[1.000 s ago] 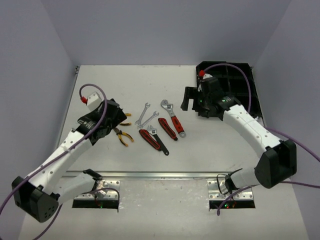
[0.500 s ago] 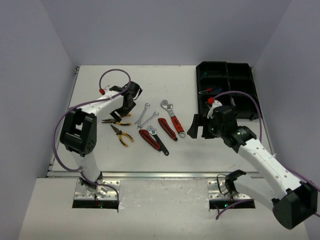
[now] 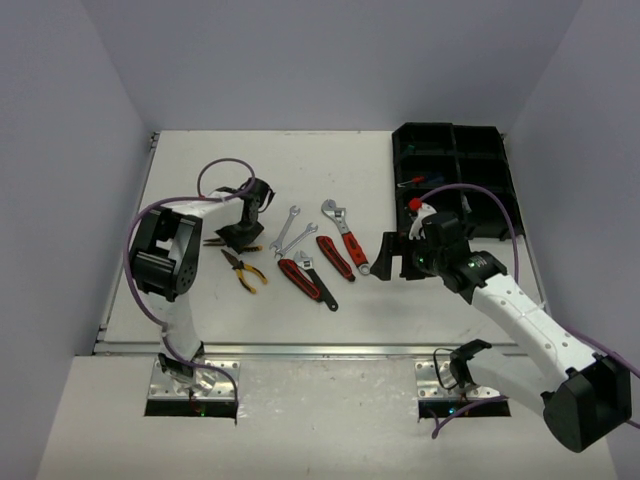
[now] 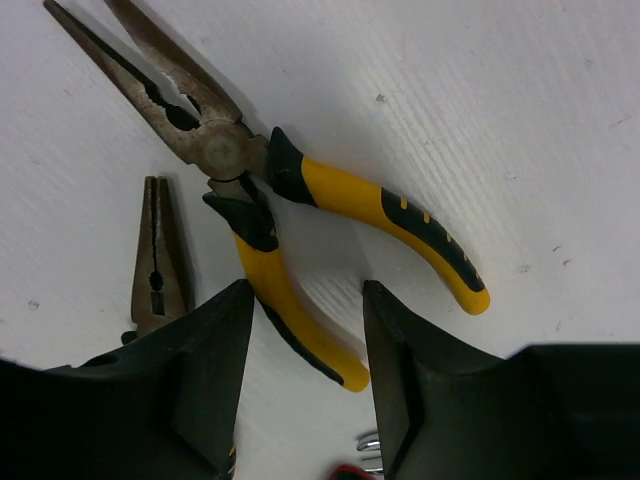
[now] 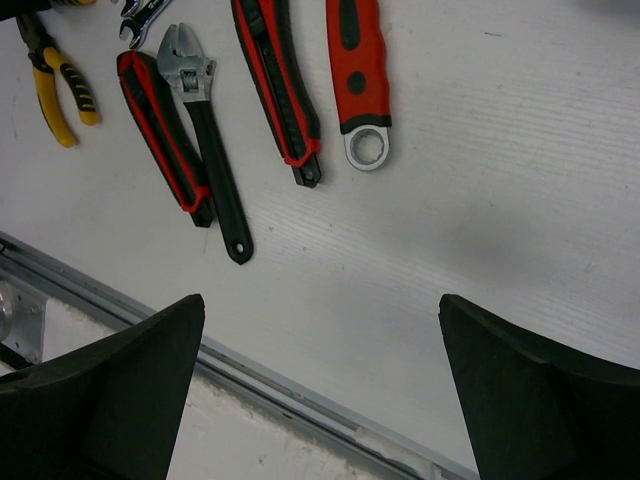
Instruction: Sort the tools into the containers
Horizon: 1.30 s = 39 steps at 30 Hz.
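From where I stand the L pincer (image 3: 243, 233) is low over the yellow-handled pliers (image 4: 330, 215), jaws part-open w/ nothing clamped. In the wrist view one yellow handle runs straight into the gap btwn the two fingers (image 4: 205, 370). The other handle splays off just ahead of the far finger, and the nose points away from the pincer. Can't tell if either finger touches it. A second pliers (image 4: 157, 255) lies just beside one finger, outside the gap. The L arm is folded tight, elbow hiked up near its base, wrist tipped down at the table (image 3: 200, 160). The R pincer (image 3: 386, 256) hangs above the table w/ jaws wide and empty. Ahead of it lie the red-handled adjustable wrench (image 5: 357, 70) and the black-handled adjustable wrench (image 5: 208, 140), both apart from it and not btwn its fingers. The organiser tray (image 3: 452, 128) sits behind the R pincer, nearby. The R arm stretches long from its base, forearm slanting in toward the table's middle.
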Each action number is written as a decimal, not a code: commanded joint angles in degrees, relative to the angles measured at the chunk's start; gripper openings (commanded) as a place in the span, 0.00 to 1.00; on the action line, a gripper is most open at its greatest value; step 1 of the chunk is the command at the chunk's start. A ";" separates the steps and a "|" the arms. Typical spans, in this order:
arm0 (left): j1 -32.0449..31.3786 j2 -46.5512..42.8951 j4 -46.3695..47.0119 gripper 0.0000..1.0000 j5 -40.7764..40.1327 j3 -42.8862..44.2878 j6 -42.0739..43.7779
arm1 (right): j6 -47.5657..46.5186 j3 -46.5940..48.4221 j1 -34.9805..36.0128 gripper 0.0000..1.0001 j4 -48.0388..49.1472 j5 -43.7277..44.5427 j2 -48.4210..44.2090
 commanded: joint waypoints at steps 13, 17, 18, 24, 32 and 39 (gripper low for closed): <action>1.50 3.95 6.89 0.00 3.83 -5.24 2.29 | -0.07 0.48 0.08 0.99 3.28 -2.28 1.07; 1.41 -1.24 10.65 0.00 4.10 -7.99 5.81 | 0.27 0.39 0.08 0.99 4.08 -4.11 1.00; 1.26 -2.29 12.14 0.00 3.81 -8.88 8.55 | 0.49 0.17 0.08 0.99 4.89 -4.57 1.14; 0.18 -16.78 20.81 0.00 3.17 -17.38 17.81 | 2.03 0.49 0.08 0.99 8.21 -8.59 3.38; -1.54 -32.50 30.93 0.00 10.92 -26.02 24.27 | 0.88 8.91 0.07 0.99 10.15 -12.56 13.47; -8.07 -39.47 38.99 0.00 25.61 -30.38 31.28 | 4.13 21.01 0.52 0.92 15.75 -31.93 29.75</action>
